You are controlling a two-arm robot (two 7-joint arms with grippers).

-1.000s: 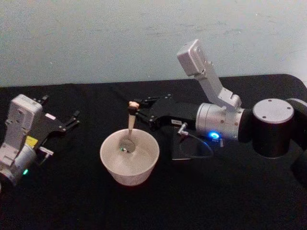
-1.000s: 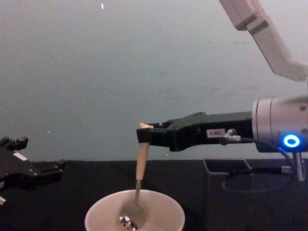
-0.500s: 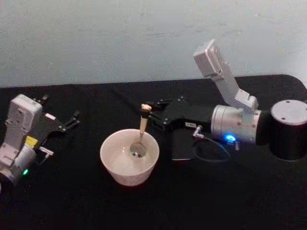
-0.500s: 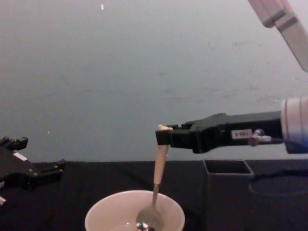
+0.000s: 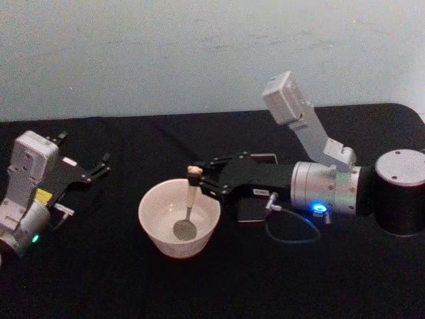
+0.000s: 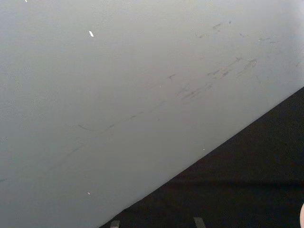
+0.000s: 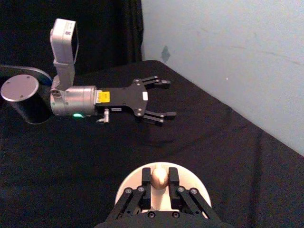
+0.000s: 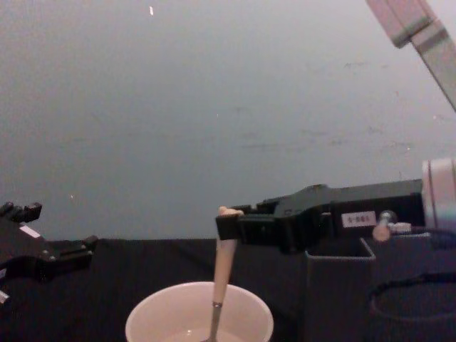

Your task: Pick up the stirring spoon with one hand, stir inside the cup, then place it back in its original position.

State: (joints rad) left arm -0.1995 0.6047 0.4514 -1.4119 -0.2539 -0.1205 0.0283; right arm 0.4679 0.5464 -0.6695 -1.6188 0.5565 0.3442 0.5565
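The cream-white cup point(image 5: 154, 224) point(image 8: 153, 311) point(image 7: 133, 181) stands on the black table in front of me. Inside it the stirring spoon point(image 5: 187, 209) point(image 8: 221, 274) stands nearly upright, its metal bowl low in the cup. My right gripper point(image 5: 198, 177) point(image 8: 226, 222) point(image 7: 160, 181) is shut on the spoon's beige handle just under the bear head point(image 7: 159, 177). The dark grey holder point(image 8: 338, 285) point(image 5: 250, 211) stands right of the cup, partly hidden behind the right arm. My left gripper point(image 5: 99, 164) point(image 8: 71, 251) point(image 7: 159, 99) rests open at the table's left side, well away from the cup.
A black cloth covers the table point(image 5: 212, 286). A pale wall point(image 5: 166, 53) runs along its far edge. A cable point(image 5: 292, 222) loops under the right wrist beside the holder.
The right gripper has carried the spoon from the cup's far part toward the near side. The left arm has not moved.
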